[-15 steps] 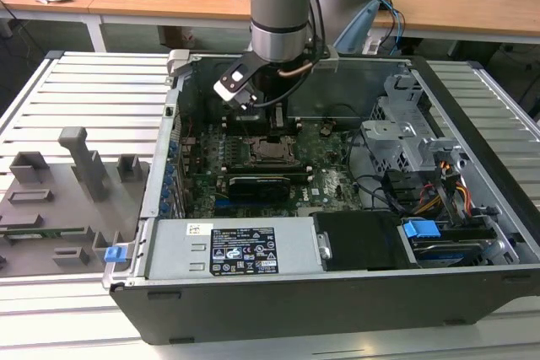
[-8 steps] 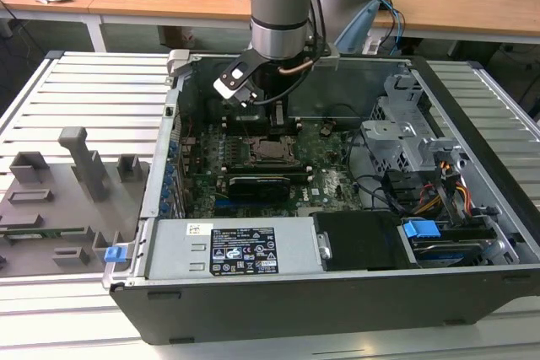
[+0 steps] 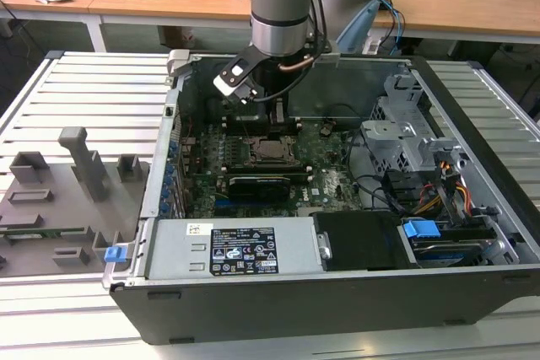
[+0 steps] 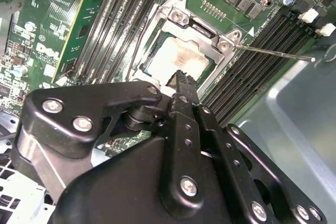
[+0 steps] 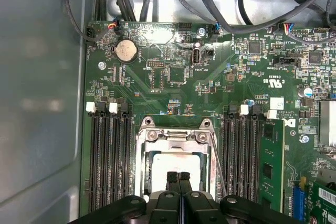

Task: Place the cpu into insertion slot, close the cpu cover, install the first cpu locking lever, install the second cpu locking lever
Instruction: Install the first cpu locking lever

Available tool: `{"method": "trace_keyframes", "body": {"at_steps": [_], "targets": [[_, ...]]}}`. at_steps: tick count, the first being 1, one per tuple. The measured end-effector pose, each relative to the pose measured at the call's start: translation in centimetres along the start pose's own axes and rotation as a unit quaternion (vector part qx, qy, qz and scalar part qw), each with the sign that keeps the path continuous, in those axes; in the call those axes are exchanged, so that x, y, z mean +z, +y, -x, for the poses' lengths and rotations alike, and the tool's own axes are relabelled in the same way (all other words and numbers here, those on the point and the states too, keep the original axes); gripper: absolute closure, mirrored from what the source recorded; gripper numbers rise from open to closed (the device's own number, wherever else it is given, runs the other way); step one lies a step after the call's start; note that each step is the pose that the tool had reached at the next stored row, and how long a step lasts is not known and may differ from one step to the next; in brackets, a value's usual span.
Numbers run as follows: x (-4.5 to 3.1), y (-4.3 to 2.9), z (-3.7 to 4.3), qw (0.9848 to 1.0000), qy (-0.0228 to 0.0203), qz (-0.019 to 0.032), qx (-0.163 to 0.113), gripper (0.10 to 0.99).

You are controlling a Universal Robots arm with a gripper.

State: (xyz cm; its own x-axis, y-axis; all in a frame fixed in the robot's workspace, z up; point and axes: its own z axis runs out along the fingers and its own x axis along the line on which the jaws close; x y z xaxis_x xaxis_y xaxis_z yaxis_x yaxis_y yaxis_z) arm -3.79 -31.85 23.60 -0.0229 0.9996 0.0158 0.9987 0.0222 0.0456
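Above the square silver cpu cover (image 5: 157,142) — matte black hand (image 5: 179,177), pinched closed.

Open computer case (image 3: 337,314), green motherboard (image 5: 157,85) (coin battery (image 5: 126,51) aboard)

Grey arm (image 3: 283,18) with pale-blue band, black linkage (image 4: 121,182) with silver screws (image 4: 189,186), ribbed black fingers (image 4: 185,85)

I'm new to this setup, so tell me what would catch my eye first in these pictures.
In the exterior view, the robot arm reaches down into the open computer case. In both wrist views, the shut gripper sits right over the pale cpu. The silver cpu cover frames the chip on the green motherboard.
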Motion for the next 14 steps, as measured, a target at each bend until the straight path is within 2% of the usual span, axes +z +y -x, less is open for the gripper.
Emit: {"method": "trace_keyframes", "body": {"at_steps": [14], "targets": [[-0.51, 0.02, -0.01, 1.0, 0.0, 0.0, 0.0, 0.98]]}}
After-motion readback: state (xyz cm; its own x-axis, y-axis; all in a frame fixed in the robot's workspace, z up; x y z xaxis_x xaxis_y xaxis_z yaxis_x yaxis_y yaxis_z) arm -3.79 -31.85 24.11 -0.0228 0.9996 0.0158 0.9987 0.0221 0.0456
